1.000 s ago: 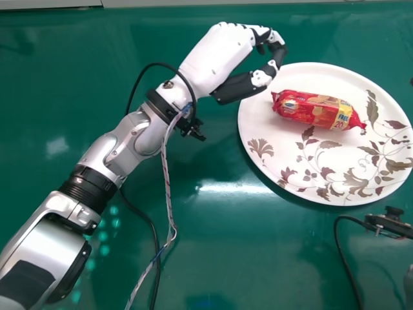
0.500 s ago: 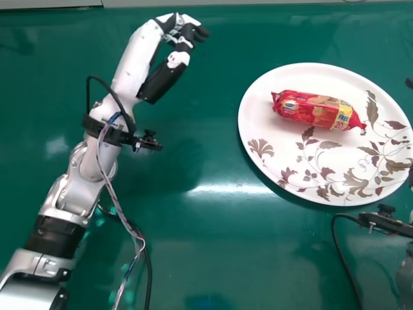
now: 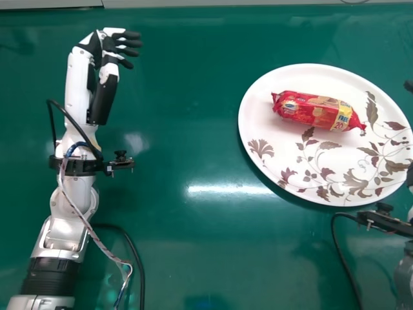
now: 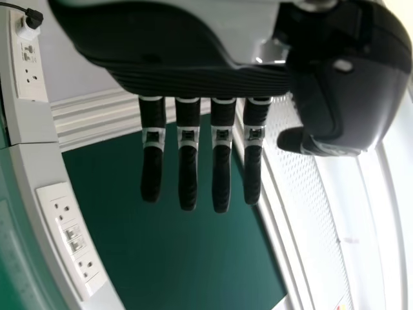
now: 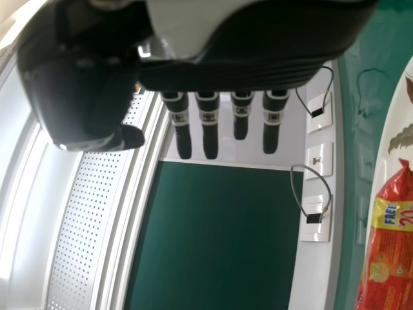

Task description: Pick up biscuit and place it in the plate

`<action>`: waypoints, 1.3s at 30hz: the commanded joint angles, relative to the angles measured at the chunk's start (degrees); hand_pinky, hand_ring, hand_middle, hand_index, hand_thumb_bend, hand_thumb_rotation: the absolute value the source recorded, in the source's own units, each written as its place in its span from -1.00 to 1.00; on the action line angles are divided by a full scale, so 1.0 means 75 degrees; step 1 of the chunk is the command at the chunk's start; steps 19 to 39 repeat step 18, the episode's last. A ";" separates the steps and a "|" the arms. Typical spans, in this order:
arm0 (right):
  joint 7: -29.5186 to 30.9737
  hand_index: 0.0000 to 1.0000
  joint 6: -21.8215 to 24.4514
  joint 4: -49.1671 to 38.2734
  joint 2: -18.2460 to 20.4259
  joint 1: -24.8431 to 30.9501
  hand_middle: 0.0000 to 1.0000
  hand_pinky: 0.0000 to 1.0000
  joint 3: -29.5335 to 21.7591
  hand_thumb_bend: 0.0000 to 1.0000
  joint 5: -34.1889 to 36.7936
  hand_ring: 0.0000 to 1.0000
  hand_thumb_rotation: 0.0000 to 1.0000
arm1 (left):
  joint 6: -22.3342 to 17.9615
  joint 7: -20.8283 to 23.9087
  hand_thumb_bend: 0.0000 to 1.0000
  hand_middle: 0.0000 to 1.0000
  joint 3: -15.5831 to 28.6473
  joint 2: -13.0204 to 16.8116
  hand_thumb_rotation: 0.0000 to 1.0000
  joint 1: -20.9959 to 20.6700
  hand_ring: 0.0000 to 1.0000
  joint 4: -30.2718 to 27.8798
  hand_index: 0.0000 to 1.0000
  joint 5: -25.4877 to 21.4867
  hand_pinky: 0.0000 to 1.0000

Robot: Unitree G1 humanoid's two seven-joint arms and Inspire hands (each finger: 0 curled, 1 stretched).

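The red biscuit packet (image 3: 319,111) lies on the white plate (image 3: 271,158) with brown leaf patterns, nearer the plate's far side. My left hand (image 3: 104,84) is well to the left of the plate, its fingers extended and holding nothing; in the left wrist view the left hand (image 4: 221,148) has straight fingers. Part of my right hand (image 3: 409,86) shows at the right edge, beside the plate. In the right wrist view the right hand (image 5: 210,129) is open and empty, with the packet (image 5: 390,245) and plate (image 5: 393,139) off to one side.
The green table (image 3: 187,252) extends between the left arm and the plate. A black cable (image 3: 342,258) and the right wrist's camera mount (image 3: 384,219) are just in front of the plate's right part. Cables also hang along the left forearm.
My left hand has moved away from the plate to the left, and its fingers have straightened. The packet has stayed where it was on the plate.
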 commanded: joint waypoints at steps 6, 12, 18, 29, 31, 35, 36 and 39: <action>-0.0019 0.84 -0.0035 0.0041 -0.0026 -0.0066 0.85 0.74 -0.0095 -0.34 0.0056 0.81 -0.26 | -0.0719 0.0004 -0.79 0.13 0.0270 -0.0240 -1.00 0.0130 0.00 0.0612 0.22 -0.0438 -0.21; -0.0008 0.85 -0.0031 0.0107 -0.0036 -0.0158 0.87 0.76 -0.0154 -0.36 0.0150 0.83 -0.31 | -0.0647 0.0012 -0.82 0.13 0.0278 -0.0452 -1.00 0.0114 -0.03 0.0791 0.23 -0.0528 -0.23; -0.0035 0.84 -0.0014 0.0125 -0.0030 -0.0190 0.86 0.75 -0.0189 -0.34 0.0099 0.83 -0.27 | -0.0824 0.0093 -0.87 0.11 0.0379 -0.0449 -1.00 0.0117 0.02 0.0942 0.19 -0.0457 -0.17; -0.0035 0.84 -0.0014 0.0125 -0.0030 -0.0190 0.86 0.75 -0.0189 -0.34 0.0099 0.83 -0.27 | -0.0824 0.0093 -0.87 0.11 0.0379 -0.0449 -1.00 0.0117 0.02 0.0942 0.19 -0.0457 -0.17; -0.0035 0.84 -0.0014 0.0125 -0.0030 -0.0190 0.86 0.75 -0.0189 -0.34 0.0099 0.83 -0.27 | -0.0824 0.0093 -0.87 0.11 0.0379 -0.0449 -1.00 0.0117 0.02 0.0942 0.19 -0.0457 -0.17; -0.0035 0.84 -0.0014 0.0125 -0.0030 -0.0190 0.86 0.75 -0.0189 -0.34 0.0099 0.83 -0.27 | -0.0824 0.0093 -0.87 0.11 0.0379 -0.0449 -1.00 0.0117 0.02 0.0942 0.19 -0.0457 -0.17; -0.0035 0.84 -0.0014 0.0125 -0.0030 -0.0190 0.86 0.75 -0.0189 -0.34 0.0099 0.83 -0.27 | -0.0824 0.0093 -0.87 0.11 0.0379 -0.0449 -1.00 0.0117 0.02 0.0942 0.19 -0.0457 -0.17; -0.0035 0.84 -0.0014 0.0125 -0.0030 -0.0190 0.86 0.75 -0.0189 -0.34 0.0099 0.83 -0.27 | -0.0824 0.0093 -0.87 0.11 0.0379 -0.0449 -1.00 0.0117 0.02 0.0942 0.19 -0.0457 -0.17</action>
